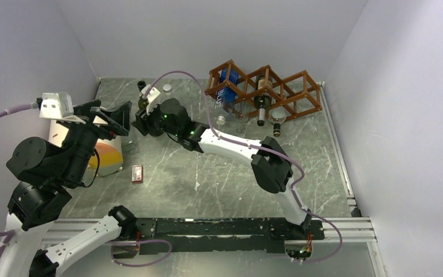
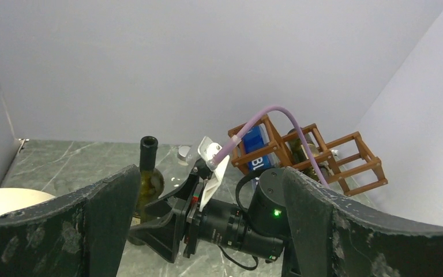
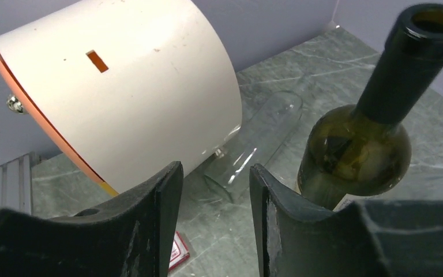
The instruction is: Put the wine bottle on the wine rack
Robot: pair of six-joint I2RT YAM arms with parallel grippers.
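**Plainly, the bottle has yet to reach the rack**

The wine bottle [image 3: 357,156] stands upright at the far left of the worktop [image 1: 225,173]. It is uncorked, with smooth dark olive glass, round shoulders and a slim black neck. We judge the task barely begun: the bottle is not gripped, and lifting it, carrying it across and laying it in a cell are all left to do. The right hand [image 3: 214,172] is just beside the bottle, its matte black fingers apart with nothing between them; the bottle stands outside the gap. The left hand [image 2: 209,173] hangs at the near left, fingers spread wide and empty. Close to the bottle lie a clear glass [image 3: 254,144] on its side and a white drum [image 3: 121,98] with an orange rim. Well apart, at the far right, the wine rack [image 1: 265,92] of thin reddish-brown slats in diamond cells already cradles other bottles [image 1: 261,103].
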